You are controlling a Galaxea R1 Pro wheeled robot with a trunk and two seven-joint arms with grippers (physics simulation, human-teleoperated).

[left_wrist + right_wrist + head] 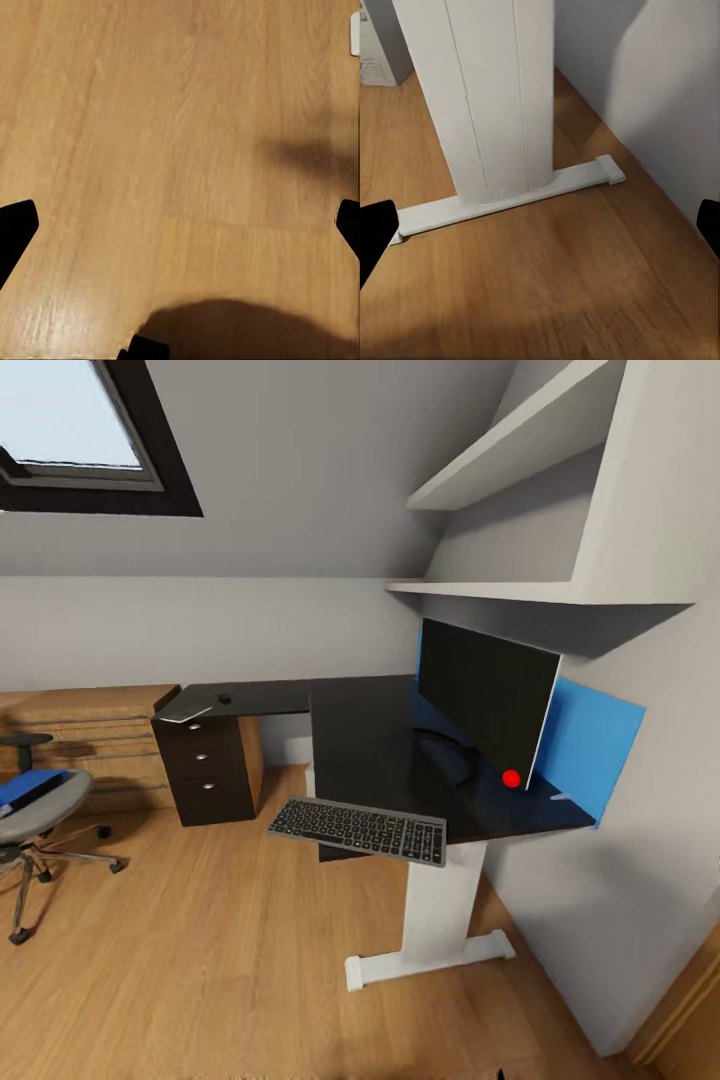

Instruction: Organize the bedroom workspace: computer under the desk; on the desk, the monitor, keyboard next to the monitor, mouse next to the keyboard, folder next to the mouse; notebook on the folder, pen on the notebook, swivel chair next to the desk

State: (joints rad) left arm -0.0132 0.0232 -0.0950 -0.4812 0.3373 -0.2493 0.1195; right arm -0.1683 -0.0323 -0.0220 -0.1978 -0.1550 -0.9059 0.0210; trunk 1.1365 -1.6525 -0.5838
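Note:
The black monitor (pixel 487 695) stands on the right side of the dark L-shaped desk (pixel 365 745). A grey keyboard (pixel 358 830) lies at the desk's front edge and overhangs it. A small dark mouse (pixel 224 699) sits on the desk's far left wing, beside a flat grey item (pixel 186 711). At the far left the swivel chair (pixel 40 815) carries the blue folder (pixel 22 789), with a dark flat thing on top. My left gripper (pixel 180 229) hangs open over bare floor. My right gripper (pixel 540 229) is open, facing the desk's white leg (pixel 491 97). A pale box (pixel 375 45) stands behind that leg.
A dark drawer unit (pixel 208 770) stands under the desk's left wing. White shelves (pixel 520 450) hang above the monitor, and a blue panel (pixel 595 745) backs the desk. The white desk foot (pixel 430 955) rests on wooden floor (pixel 200 960). A wall closes the right side.

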